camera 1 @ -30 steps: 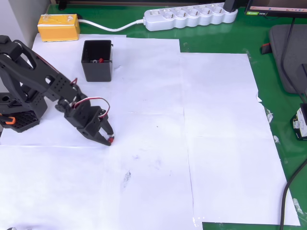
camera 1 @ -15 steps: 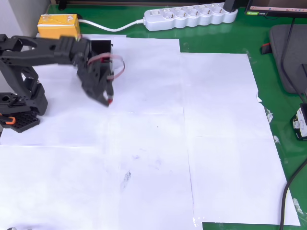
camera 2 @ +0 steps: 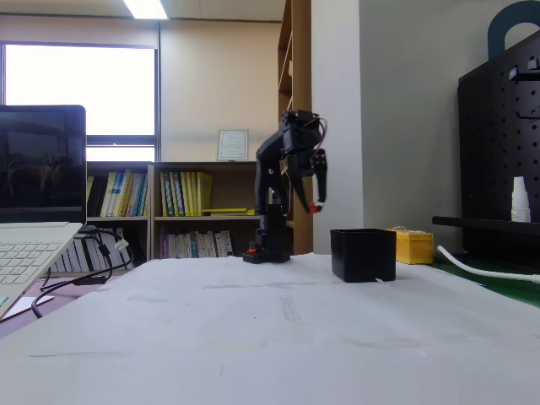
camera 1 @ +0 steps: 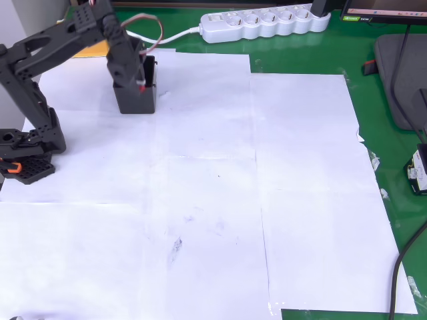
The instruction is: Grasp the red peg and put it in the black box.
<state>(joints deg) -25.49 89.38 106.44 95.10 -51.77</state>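
Observation:
The black box [camera 1: 137, 100] stands on the white paper at the upper left of the overhead view, with part of its opening covered by the arm. My gripper [camera 1: 141, 84] hangs over the box, shut on the tiny red peg [camera 1: 141, 87] at its fingertips. From the side in the fixed view, the gripper [camera 2: 314, 205] holds the red peg [camera 2: 313, 207] well above the table. There it is higher than the rim of the black box [camera 2: 363, 255] and a little to its left.
A yellow block [camera 1: 90, 48] lies behind the box, partly under the arm, also seen as the yellow block [camera 2: 413, 246]. A white power strip [camera 1: 263, 23] runs along the far edge. The arm's base [camera 1: 27, 160] sits at the left. A laptop [camera 2: 34, 211] stands nearby.
The gripper lifted the red peg from the paper in front of the base. It then swung it up the overhead picture to above the black box.

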